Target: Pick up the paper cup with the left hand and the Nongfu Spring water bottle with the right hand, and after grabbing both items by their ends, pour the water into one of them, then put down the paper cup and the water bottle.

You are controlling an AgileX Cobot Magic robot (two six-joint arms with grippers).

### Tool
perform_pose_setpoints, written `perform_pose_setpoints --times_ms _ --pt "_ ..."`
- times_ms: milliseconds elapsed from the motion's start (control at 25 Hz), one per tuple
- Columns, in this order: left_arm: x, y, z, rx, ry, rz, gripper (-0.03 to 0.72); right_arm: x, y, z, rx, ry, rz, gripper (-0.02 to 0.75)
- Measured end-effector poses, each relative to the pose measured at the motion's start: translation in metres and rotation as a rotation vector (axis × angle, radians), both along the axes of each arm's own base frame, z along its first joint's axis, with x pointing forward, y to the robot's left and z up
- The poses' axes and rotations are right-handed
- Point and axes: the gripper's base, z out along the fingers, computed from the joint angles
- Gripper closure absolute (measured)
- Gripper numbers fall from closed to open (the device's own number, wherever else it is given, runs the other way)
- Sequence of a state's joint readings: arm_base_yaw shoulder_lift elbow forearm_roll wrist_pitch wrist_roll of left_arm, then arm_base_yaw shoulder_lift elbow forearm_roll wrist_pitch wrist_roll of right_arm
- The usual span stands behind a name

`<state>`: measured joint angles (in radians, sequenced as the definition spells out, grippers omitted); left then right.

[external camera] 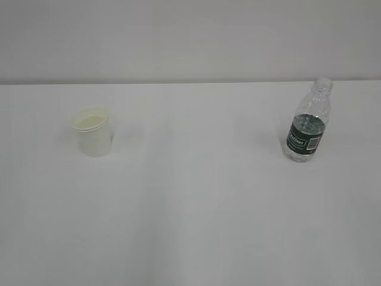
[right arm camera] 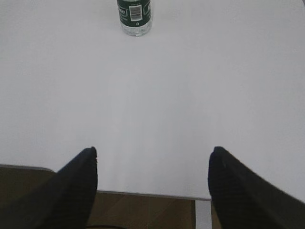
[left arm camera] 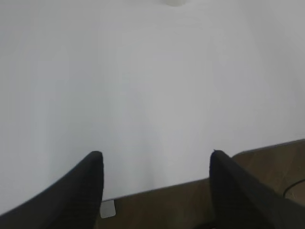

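Exterior view: small white paper cup (external camera: 93,131) upright on the white table (external camera: 190,214), at about nine o'clock from the table's middle, open mouth up, cream tint inside. Nongfu Spring water bottle (external camera: 309,121) upright at about three o'clock, well apart from the cup, capless neck on top, dark green label round its lower half, leaning a touch in the picture. Clear water (external camera: 311,122) showing inside the bottle around and above the label; exact level hard to tell. No arm in this view.

Left wrist view: left hand (left arm camera: 156,191) over the near edge of the table, two black fingers (left arm camera: 81,191) spread wide, nothing between them, touching nothing. Rounded pale shape cut off at twelve o'clock on the picture's top edge, too little showing to name it. Brown floor below the table edge at five o'clock.

Right wrist view: right hand (right arm camera: 152,188) also at the near table edge, fingers (right arm camera: 76,191) spread wide and empty. Lower part of the bottle (right arm camera: 134,16) at about eleven o'clock, far ahead of the fingers, barcode facing the camera.
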<state>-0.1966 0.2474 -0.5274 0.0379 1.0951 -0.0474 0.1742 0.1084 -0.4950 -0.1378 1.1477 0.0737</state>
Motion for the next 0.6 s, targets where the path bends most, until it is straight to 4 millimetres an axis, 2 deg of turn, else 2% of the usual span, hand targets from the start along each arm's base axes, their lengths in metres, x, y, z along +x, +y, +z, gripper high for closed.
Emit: perform_pose_setpoints --times_ms 200,400,600 --pt "-0.017 0.003 0.002 -0.021 -0.108 0.0 0.2 -0.016 -0.003 0.0 0.019 -0.109 0.0 0.199" --pt "-0.036 0.007 0.003 -0.046 -0.23 0.0 0.2 -0.018 -0.003 0.0 0.022 -0.123 0.002 0.201" --pt "-0.038 0.007 0.003 -0.049 -0.241 0.0 0.2 -0.018 -0.002 0.0 0.026 -0.122 0.007 0.202"
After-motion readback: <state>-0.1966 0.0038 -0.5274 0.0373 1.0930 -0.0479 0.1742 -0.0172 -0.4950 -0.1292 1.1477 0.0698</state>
